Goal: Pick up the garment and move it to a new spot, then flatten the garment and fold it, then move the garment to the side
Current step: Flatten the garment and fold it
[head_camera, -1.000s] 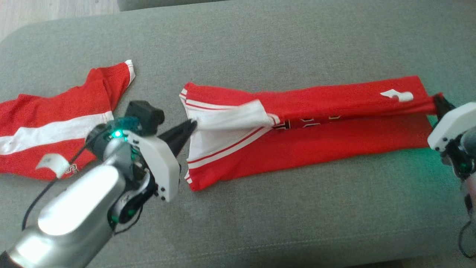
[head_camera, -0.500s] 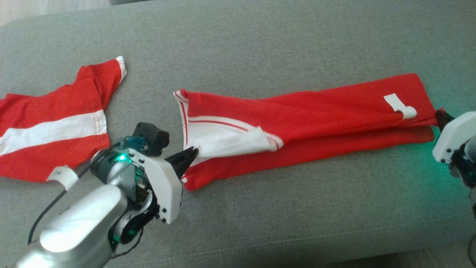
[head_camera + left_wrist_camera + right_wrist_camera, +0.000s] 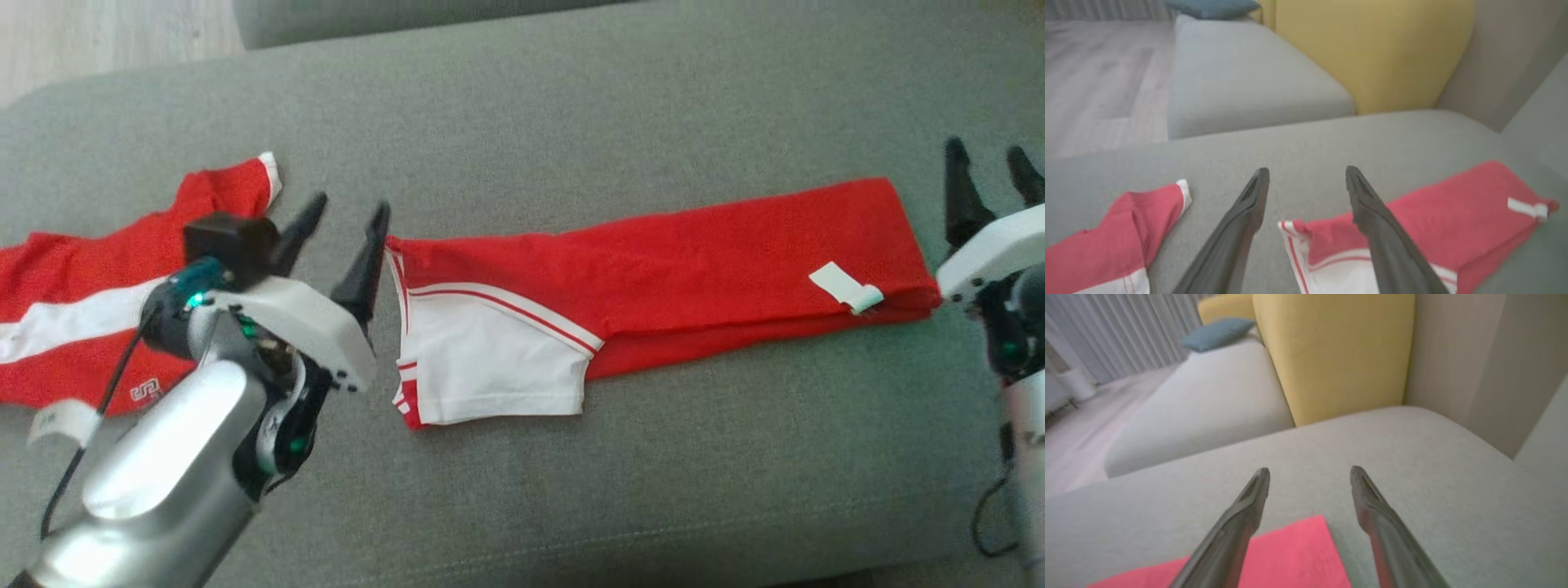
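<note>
Head view shows the garment (image 3: 694,253) lying folded into a long red band across the middle of the grey cushion (image 3: 571,106), running from about 9 o'clock to 3 o'clock and rising slightly toward the 3 o'clock end. A white panel (image 3: 490,359) edged with red stripes sits at its 9 o'clock end, and a small white tag (image 3: 845,287) lies near the 3 o'clock end. The left gripper (image 3: 349,208) stands just beside the garment's 9 o'clock edge with its two dark fingers spread wide and nothing between them; whether the nearer finger touches the cloth cannot be told. The right gripper (image 3: 985,153) is just past the 3 o'clock end, its fingers likewise spread wide and empty. A second red-and-white garment (image 3: 98,302) lies apart at the far 9 o'clock side of the cushion, partly behind the left arm. In the right wrist view a red corner of the garment shows at 6 o'clock, low between the parted fingers, with a yellow cushion (image 3: 1339,351) at 12 o'clock and a blue pillow (image 3: 1216,332) toward 11 o'clock.
</note>
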Available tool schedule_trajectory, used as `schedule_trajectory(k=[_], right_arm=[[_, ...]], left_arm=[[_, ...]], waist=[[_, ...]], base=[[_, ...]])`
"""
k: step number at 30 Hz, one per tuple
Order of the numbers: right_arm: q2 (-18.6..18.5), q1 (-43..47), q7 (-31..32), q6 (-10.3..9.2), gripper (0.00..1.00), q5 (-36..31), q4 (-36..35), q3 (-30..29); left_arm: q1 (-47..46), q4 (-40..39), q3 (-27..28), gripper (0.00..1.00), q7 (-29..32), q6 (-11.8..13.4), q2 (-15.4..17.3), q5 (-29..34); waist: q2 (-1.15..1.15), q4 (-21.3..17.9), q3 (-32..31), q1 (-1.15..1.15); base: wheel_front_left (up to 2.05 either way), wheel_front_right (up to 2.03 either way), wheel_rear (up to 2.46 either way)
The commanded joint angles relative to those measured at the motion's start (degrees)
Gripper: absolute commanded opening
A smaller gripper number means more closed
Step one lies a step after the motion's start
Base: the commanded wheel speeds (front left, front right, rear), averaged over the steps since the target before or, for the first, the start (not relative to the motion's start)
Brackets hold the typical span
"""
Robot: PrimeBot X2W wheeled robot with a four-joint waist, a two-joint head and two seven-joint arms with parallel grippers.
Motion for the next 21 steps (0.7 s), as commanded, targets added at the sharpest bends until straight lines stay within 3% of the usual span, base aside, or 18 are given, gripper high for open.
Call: schedule_trajectory(k=[1, 5, 10, 15, 21], right_arm=[[0.01, 0.81, -1.77, 0.37, 1.0, -0.08, -3.7, 0.82], [1.34, 4.35, -7.87, 0.37, 1.0, -0.28, -10.15, 0.8], [1.64, 9.87, -15.05, 0.37, 1.0, -4.29, -16.09, 3.14], [4.99, 14.76, -18.14, 0.37, 1.0, -7.24, -18.22, 2.61], [9.35, 19.04, -19.69, 0.37, 1.0, -10.52, -18.74, 1.39]], left_arm=[[-2.5, -1.03, 3.84, 1.0, -2.52, 1.01, 0.58, -0.48], [-0.2, 0.34, 7.56, 1.0, -9.97, 3.83, -2.21, -0.72], [4.42, 0.29, 11.92, 1.0, -12.52, 5.77, -5.63, 1.84], [11.04, -2.45, 17.52, 1.0, -12.61, 4.15, -10.46, 10.49], [18.05, -2.38, 22.26, 1.0, -12.62, -0.56, -16.54, 18.33]], waist=[[0.0, 0.14, -1.09, 0.0], [0.0, 0.46, -2.89, 0.0], [0.0, 1.03, -3.77, 0.0], [0.0, 1.65, -4.31, 0.0], [0.0, 2.52, -4.65, 0.0]], base=[[0.0, 0.0, 0.0], [0.0, 0.0, 0.0], [0.0, 0.0, 0.0], [0.0, 0.0, 0.0], [0.0, 0.0, 0.0]])
